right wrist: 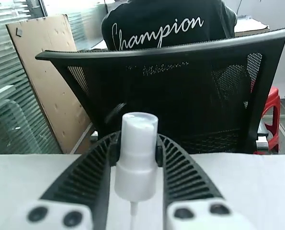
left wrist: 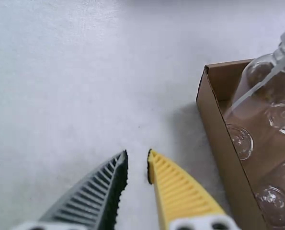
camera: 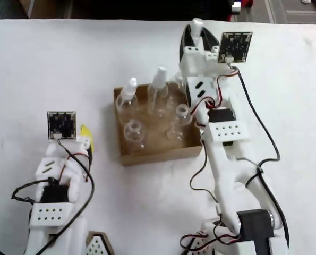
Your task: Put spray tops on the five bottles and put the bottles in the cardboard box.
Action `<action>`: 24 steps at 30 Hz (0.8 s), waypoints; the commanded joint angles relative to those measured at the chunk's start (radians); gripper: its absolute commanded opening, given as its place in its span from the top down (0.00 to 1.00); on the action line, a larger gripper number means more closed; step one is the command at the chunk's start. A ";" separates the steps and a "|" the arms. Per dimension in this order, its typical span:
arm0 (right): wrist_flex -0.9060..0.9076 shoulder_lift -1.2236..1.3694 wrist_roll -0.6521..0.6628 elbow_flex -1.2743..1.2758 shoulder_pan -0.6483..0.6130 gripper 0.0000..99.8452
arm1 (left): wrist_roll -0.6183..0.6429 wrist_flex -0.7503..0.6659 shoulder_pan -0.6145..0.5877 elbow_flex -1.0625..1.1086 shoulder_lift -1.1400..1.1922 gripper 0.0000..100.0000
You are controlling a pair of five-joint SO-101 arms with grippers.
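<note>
High view: the right claw (camera: 199,32), by the far edge of the surface (camera: 51,64), pinches a white spray top (right wrist: 136,143). The box (camera: 158,155) mid-surface holds clear bottles (camera: 159,90), two already topped. The left claw (left wrist: 137,160), slightly spread and empty, hovers toward the near left corner

**White table** (camera: 46,69), high view: a plain matt surface filling the frame from the lower edge up to a straight far edge near the top, with a dark strip beyond it. **Cardboard box** (camera: 159,153): shallow and open-topped, resting directly on the table just right of centre, its walls slightly askew to the frame edges. Left wrist view: the table (left wrist: 61,72) occupies the left and centre; a corner and one side wall of the box (left wrist: 218,125) stand at the right, with a soft shadow on the surface beside the wall. Right wrist view: the table (right wrist: 13,175) forms a pale band across the lower part of the frame
</note>
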 commanded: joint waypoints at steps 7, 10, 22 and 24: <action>-0.022 -0.004 0.012 0.061 0.010 0.98 | -0.011 -0.002 0.010 -0.044 -0.019 0.93; -0.022 -0.004 0.012 0.091 0.007 0.98 | -0.011 -0.002 0.010 -0.044 -0.019 0.93; -0.022 -0.002 0.012 0.120 -0.013 0.98 | -0.011 -0.002 0.008 -0.044 -0.019 0.93; -0.022 -0.002 0.012 0.126 -0.016 0.98 | -0.011 -0.002 0.008 -0.044 -0.019 0.93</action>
